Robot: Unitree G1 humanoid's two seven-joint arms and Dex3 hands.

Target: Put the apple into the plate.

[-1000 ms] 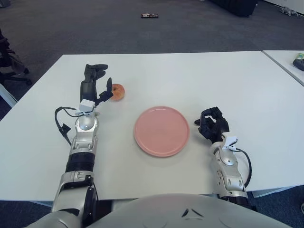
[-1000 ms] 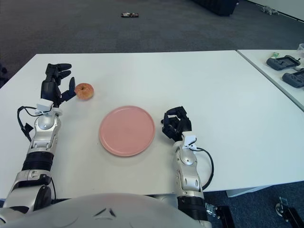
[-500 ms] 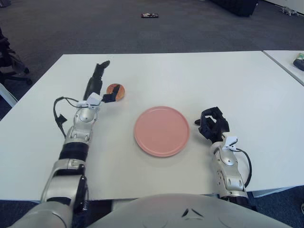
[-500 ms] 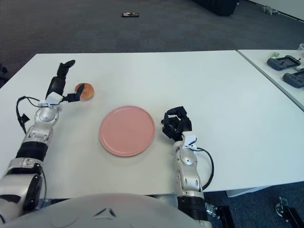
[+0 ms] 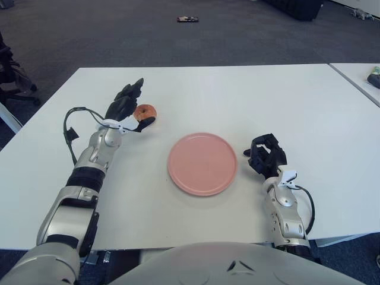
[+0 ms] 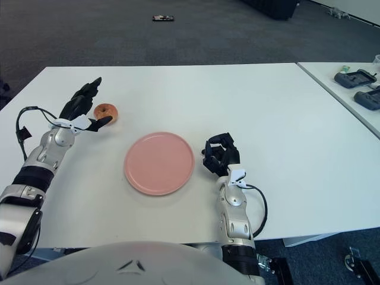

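pink plate (image 5: 202, 164) holding nothing, apple (image 5: 144, 111) on table (image 5: 237, 95), left hand (image 5: 126, 108) spread around it, right hand (image 5: 266, 155) curled

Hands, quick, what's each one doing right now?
Left hand: open, fingers spread around the apple, not gripping.
Right hand: shut, empty, beside the plate.

The left hand (image 5: 127, 110) reaches over the white table (image 5: 196, 83) with its fingers (image 5: 132, 92) spread around the apple (image 5: 144, 112). The upper fingers extend past the far-left side of the fruit, while the thumb lies along its near side, apparently touching it. The apple sits on the table, not lifted. The pink plate (image 5: 202, 164) lies well to the right of that hand and nearer the robot. Just right of the plate, the right hand (image 5: 265, 155) shows with fingers curled, holding nothing.
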